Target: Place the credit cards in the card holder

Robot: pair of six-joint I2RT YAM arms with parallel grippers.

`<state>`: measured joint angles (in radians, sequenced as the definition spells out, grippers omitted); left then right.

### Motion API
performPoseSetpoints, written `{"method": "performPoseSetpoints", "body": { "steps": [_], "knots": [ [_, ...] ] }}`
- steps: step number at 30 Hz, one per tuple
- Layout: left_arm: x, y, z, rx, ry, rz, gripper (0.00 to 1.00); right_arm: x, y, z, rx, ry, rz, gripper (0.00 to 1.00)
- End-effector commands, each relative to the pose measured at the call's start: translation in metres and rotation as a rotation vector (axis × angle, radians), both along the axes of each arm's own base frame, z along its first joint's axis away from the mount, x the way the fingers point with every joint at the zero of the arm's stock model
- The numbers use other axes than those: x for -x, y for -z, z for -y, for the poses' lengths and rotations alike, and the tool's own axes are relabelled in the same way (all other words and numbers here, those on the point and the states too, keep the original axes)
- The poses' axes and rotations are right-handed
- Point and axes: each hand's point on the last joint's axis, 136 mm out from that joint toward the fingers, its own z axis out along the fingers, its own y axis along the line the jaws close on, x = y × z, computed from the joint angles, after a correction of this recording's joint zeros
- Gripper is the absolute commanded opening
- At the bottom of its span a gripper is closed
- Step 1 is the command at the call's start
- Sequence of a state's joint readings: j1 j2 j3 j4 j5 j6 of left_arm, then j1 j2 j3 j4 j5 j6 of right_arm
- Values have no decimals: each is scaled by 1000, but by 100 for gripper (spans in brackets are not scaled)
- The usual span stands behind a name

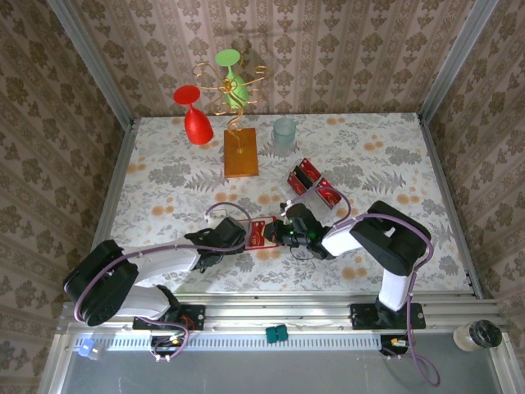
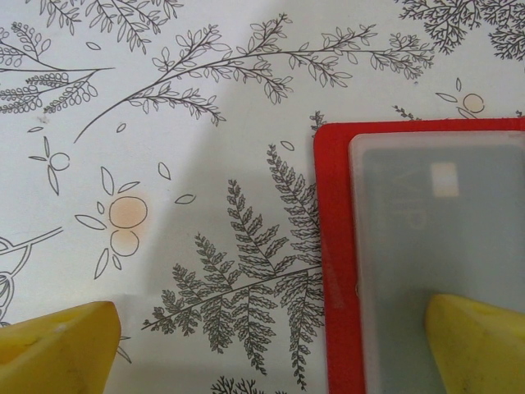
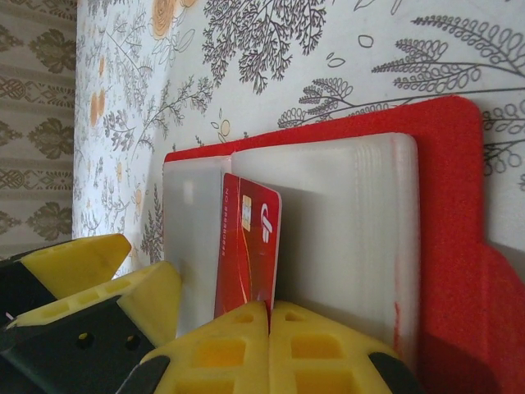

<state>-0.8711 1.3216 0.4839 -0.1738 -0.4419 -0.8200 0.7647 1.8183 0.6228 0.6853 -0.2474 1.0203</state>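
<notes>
Red card point(image 3: 250, 246), likely plastic, clamped in right end effector point(image 3: 269, 310); left end effector point(image 2: 271, 345) spread.

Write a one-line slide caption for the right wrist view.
Right gripper pinches a red credit card at the clear pockets of the open red card holder on the floral table.

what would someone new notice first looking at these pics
Mid-table lies the open red card holder, where the right hand pinches a red credit card on edge at its clear pocket; the left hand stands open over its edge. At the back, a red goblet and a green glass cluster around a gold wire stand on an orange block.
</notes>
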Motion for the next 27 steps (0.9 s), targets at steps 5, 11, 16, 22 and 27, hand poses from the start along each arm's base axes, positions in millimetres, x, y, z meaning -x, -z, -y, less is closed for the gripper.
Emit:
{"method": "performPoseSetpoints", "body": {
  "steps": [5, 11, 16, 22, 27],
  "knots": [
    [12, 10, -18, -72, -12, -37, 96, 22, 38, 12, 132, -39, -121, 0],
    [12, 10, -18, -72, -12, -37, 96, 24, 42, 11, 147, -50, -149, 0],
    [12, 10, -18, -69, -11, -36, 96, 25, 43, 6, 158, -81, -170, 0],
    [10, 8, -15, -62, -7, -31, 96, 30, 47, 2, 219, -153, -213, 0],
    [7, 5, -13, -54, -5, -25, 96, 30, 33, 4, 285, -222, -194, 33]
  ]
}}
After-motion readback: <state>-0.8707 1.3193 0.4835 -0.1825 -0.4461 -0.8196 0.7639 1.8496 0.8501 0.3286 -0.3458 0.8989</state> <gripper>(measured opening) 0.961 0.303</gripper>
